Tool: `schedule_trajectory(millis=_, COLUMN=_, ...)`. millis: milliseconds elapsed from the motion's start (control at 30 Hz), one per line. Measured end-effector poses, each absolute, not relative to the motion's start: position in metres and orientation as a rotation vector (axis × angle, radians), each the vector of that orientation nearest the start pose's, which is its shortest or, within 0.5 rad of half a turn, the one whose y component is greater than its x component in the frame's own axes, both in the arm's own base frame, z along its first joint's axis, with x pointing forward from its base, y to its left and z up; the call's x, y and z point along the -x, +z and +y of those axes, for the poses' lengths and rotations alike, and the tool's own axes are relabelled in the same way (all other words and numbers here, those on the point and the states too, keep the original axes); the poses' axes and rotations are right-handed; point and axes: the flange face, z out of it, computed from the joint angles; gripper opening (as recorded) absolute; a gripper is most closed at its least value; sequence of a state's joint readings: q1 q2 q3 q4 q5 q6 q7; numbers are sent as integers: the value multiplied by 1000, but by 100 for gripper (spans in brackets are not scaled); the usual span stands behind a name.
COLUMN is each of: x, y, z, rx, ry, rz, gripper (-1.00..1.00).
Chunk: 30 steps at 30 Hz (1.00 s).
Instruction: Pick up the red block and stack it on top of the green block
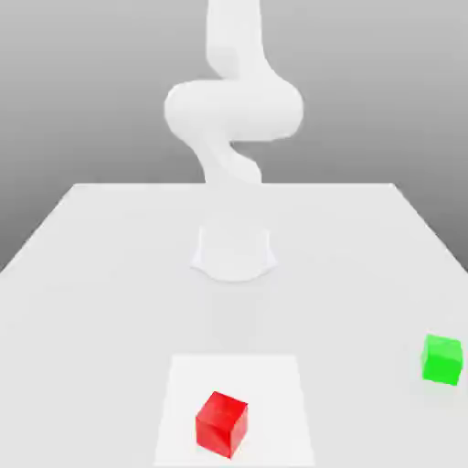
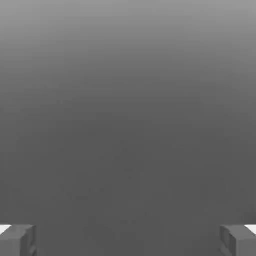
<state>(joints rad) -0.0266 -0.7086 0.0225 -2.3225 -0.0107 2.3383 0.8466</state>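
The gripper had its fingertips set wide apart with nothing between them, facing blank grey. The arm rose from its base at mid-table. The red block sat near the table's front edge, on a paler square patch; the green block lay well apart from it, by the edge on the exterior view's right. A good reach would probably descend straight over the red block, jaws turned square to its rotated faces. No writing was legible.
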Motion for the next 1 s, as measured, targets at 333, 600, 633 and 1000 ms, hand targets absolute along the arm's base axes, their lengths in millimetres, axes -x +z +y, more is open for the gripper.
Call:
schedule_trajectory(millis=333, x=-473, y=483, z=-8, rx=2573, ry=-600, rz=1440, gripper=0)
schedule_trajectory(millis=600, x=-484, y=324, z=-17, rx=2584, ry=-275, rz=1676, gripper=0)
schedule_trajectory(millis=633, x=-482, y=305, z=-18, rx=2580, ry=-232, rz=1705, gripper=0)
schedule_trajectory(millis=1000, x=-459, y=152, z=-15, rx=2547, ry=-1, rz=1837, gripper=-100)
